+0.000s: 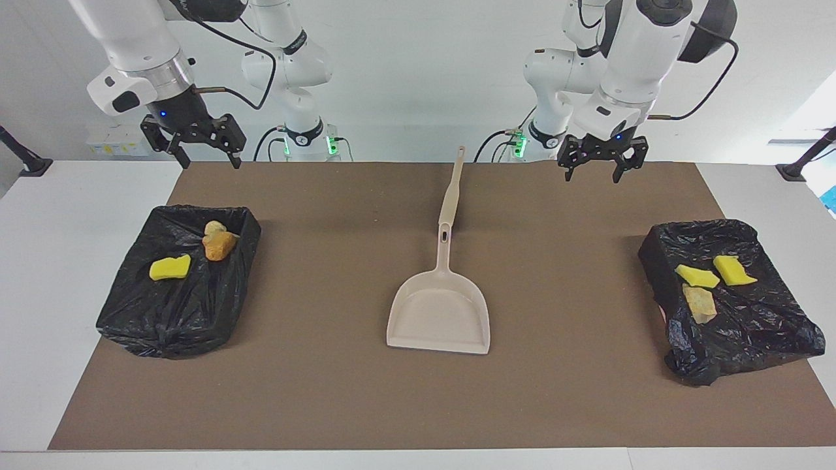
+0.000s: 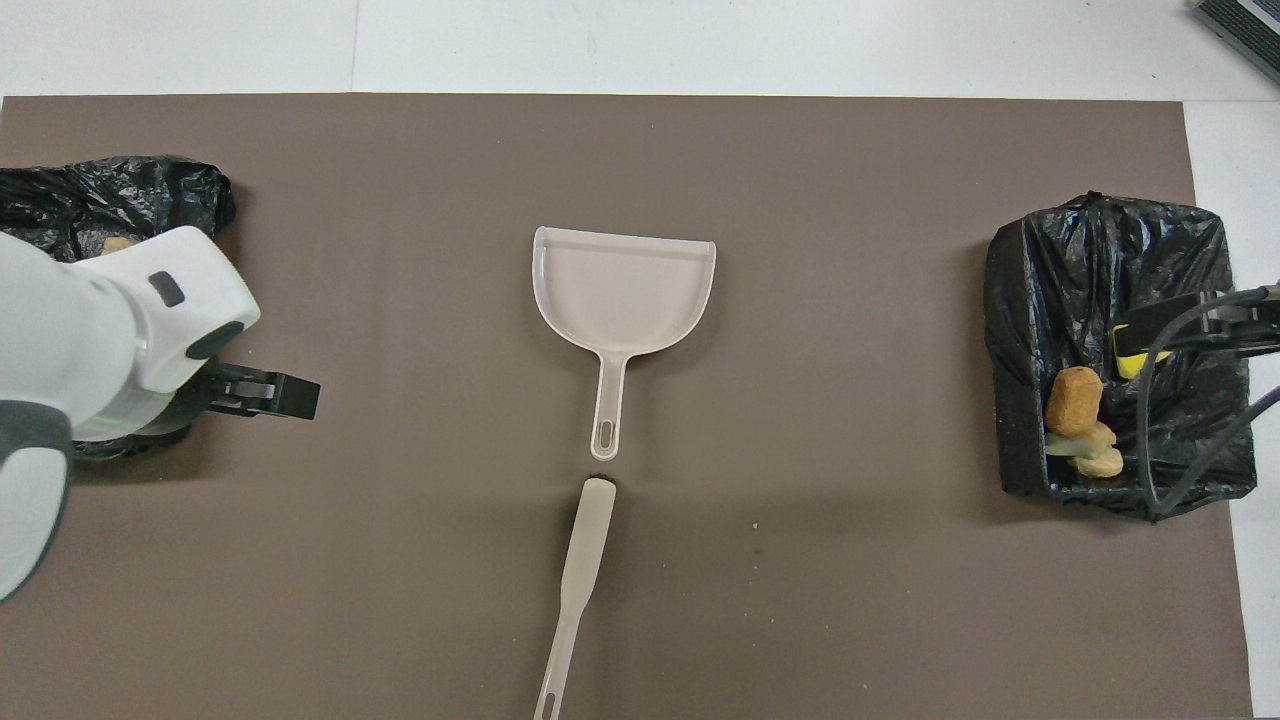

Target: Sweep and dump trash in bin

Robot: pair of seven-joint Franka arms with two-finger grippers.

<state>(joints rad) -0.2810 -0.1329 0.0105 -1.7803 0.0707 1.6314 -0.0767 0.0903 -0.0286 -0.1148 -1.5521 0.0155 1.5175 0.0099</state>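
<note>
The trash sits in 2 black-lined bins: 1 yellow sponge chunk [image 1: 170, 267] and 2 bread-like lumps [image 1: 219, 243] in the bin [image 1: 163, 320] at the right arm's end, and 2 yellow chunks [image 1: 715, 273] plus a tan lump [image 1: 699, 303] in the bin [image 1: 751, 339] at the left arm's end. No scraps show on the brown mat [image 1: 326, 391], so the job looks essentially finished. The beige dustpan [image 1: 439, 316] and brush [image 1: 452, 196] lie mid-mat, untouched, while the right gripper [image 1: 193, 151] and left gripper [image 1: 602, 164] hang empty with fingers spread.

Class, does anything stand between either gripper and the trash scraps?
Nothing visible does. The trash scraps lie uncovered in two black-lined bins; the left gripper and right gripper hang open near them. Dustpan and brush lie mid-table.
</note>
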